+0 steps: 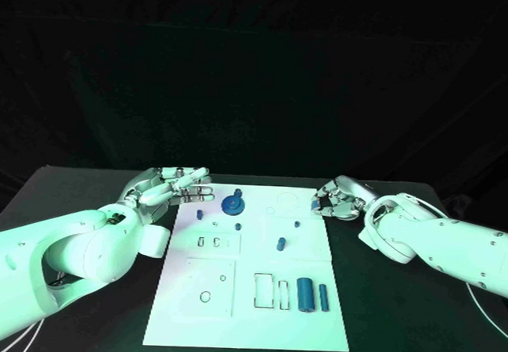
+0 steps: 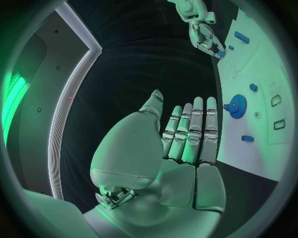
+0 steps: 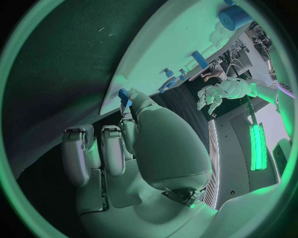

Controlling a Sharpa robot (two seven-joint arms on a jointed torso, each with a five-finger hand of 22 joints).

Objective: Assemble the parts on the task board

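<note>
The white task board (image 1: pixel 248 301) lies in the middle of the table. On its far part stands a blue gear (image 1: pixel 234 204) (image 2: pixel 236 105), with small blue pieces (image 1: pixel 281 244) around it. A thick blue cylinder (image 1: pixel 304 293) (image 3: pixel 235 19) and a thin blue rod (image 1: pixel 323 297) lie near the board's front right. My left hand (image 1: pixel 169 186) (image 2: pixel 186 144) hovers at the board's far left corner, fingers stretched out, holding nothing. My right hand (image 1: pixel 337 199) (image 3: pixel 136 144) is curled at the far right edge and pinches a small blue part (image 3: pixel 124 96) (image 2: pixel 220 53) at its fingertips.
Several rectangular and oval slots (image 1: pixel 269 291) are cut into the board's front half. Black table (image 1: pixel 406 323) surrounds the board on both sides. A white cable (image 1: pixel 491 300) runs along the table by my right arm.
</note>
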